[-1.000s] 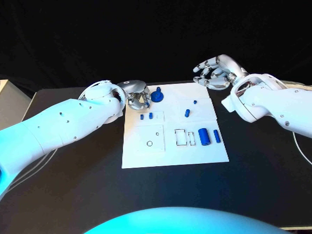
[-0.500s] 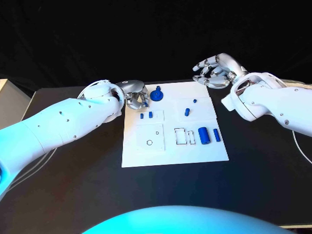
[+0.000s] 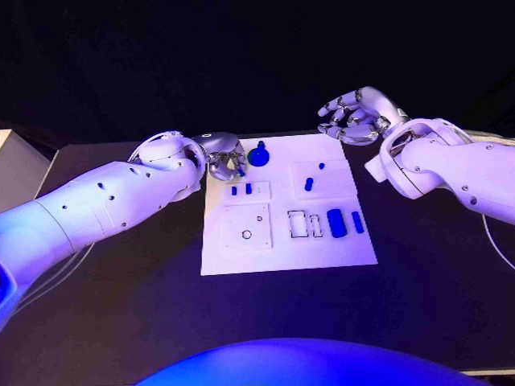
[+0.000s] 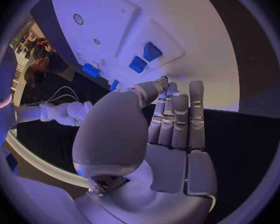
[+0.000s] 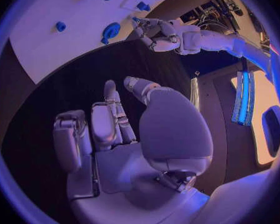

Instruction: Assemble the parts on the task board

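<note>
The white task board (image 3: 283,241) lies mid-table. At its far edge stands a large blue knobbed part (image 3: 259,154). Two small blue parts (image 3: 241,190) sit behind a square recess, two more (image 3: 309,184) lie on the right half, and two blue cylinders (image 3: 344,223) stand near the right edge. My left hand (image 3: 223,158) hovers at the board's far left corner, just left of the knobbed part, holding a small blue part at its fingertips. The left wrist view shows its fingers (image 4: 177,114) stretched side by side over the board (image 4: 196,40). My right hand (image 3: 352,117) hangs beyond the far right corner, fingers (image 5: 109,117) loosely bent and empty.
The black table (image 3: 130,273) surrounds the board on all sides. A pale box (image 3: 0,165) stands at the table's far left. Thin cables (image 3: 501,241) trail along the right side under my right arm.
Both hands have stayed almost where they were. The left hand has edged slightly toward the far side, away from the two small parts. No part on the board has moved.
</note>
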### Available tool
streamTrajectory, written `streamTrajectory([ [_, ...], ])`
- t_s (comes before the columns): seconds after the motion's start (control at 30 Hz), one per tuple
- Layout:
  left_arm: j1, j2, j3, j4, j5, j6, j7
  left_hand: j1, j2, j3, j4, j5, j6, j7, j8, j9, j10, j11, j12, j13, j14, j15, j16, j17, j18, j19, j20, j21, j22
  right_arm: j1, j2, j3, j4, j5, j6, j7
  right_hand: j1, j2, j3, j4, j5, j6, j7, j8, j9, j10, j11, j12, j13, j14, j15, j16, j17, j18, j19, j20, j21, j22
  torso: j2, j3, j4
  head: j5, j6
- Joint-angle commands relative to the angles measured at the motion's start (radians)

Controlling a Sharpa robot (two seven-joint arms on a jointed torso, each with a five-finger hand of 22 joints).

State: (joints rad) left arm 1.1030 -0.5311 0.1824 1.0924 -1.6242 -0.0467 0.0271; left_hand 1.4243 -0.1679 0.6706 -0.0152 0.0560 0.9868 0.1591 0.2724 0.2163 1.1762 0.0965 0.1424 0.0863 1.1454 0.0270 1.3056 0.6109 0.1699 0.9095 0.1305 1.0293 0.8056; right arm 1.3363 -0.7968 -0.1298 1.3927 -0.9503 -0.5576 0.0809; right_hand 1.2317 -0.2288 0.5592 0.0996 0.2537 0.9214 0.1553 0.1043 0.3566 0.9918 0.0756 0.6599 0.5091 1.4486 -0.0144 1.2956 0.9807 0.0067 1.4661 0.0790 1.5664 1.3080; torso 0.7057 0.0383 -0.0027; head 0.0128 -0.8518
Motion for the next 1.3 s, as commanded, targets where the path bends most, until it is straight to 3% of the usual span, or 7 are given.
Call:
streamTrajectory([
  [0.03, -0.001, 0.003, -0.001, 0.003, 0.007, 0.014, 0.006, -0.011, 0.002, 0.003, -0.003, -0.006, 0.006, 0.0, -0.002, 0.001, 0.005, 0.001, -0.006, -0.001, 0.001, 0.0, 0.0, -0.001, 0.014, 0.001, 0.003, 0.004, 0.001, 0.0, 0.0, 0.001, 0.001, -0.002, -0.002, 0.01, -0.008, -0.001, 0.001, 0.002, 0.003, 0.002, 0.006, 0.005, 0.001, 0.002, -0.002, -0.007, -0.001, 0.003, 0.003, -0.001, -0.001, -0.007, 0.105, 0.007, 0.004, 0.263, 0.0, 0.0005, -0.0009, 0.001, 0.0],
  [0.7, 0.0, 0.013, -0.006, -0.003, 0.007, 0.034, -0.008, -0.017, -0.001, 0.002, -0.001, -0.006, 0.001, 0.002, -0.008, 0.0, 0.002, 0.004, -0.014, -0.002, -0.008, 0.002, -0.003, -0.014, 0.014, -0.005, 0.005, 0.004, 0.003, 0.0, 0.0, 0.001, 0.002, -0.002, -0.002, 0.01, -0.008, -0.001, 0.001, 0.002, 0.003, 0.002, 0.006, 0.005, 0.001, 0.002, -0.002, -0.007, -0.001, 0.003, 0.003, -0.001, -0.001, -0.007, 0.105, 0.007, 0.004, 0.263, 0.002, 0.0021, -0.0023, -0.002, -0.001],
  [1.3, 0.0, 0.012, -0.013, -0.002, -0.011, 0.068, -0.023, -0.022, -0.004, -0.002, -0.001, -0.006, 0.003, 0.002, -0.009, 0.001, 0.004, 0.004, -0.015, 0.0, -0.019, 0.004, -0.005, -0.024, 0.013, -0.011, 0.006, 0.003, 0.003, 0.0, 0.0, 0.001, 0.001, -0.002, -0.002, 0.01, -0.008, -0.001, 0.001, 0.002, 0.003, 0.002, 0.006, 0.005, 0.001, 0.002, -0.002, -0.007, -0.001, 0.003, 0.003, -0.001, -0.001, -0.007, 0.105, 0.007, 0.004, 0.263, 0.0, 0.0, -0.0005, -0.005, -0.003],
])
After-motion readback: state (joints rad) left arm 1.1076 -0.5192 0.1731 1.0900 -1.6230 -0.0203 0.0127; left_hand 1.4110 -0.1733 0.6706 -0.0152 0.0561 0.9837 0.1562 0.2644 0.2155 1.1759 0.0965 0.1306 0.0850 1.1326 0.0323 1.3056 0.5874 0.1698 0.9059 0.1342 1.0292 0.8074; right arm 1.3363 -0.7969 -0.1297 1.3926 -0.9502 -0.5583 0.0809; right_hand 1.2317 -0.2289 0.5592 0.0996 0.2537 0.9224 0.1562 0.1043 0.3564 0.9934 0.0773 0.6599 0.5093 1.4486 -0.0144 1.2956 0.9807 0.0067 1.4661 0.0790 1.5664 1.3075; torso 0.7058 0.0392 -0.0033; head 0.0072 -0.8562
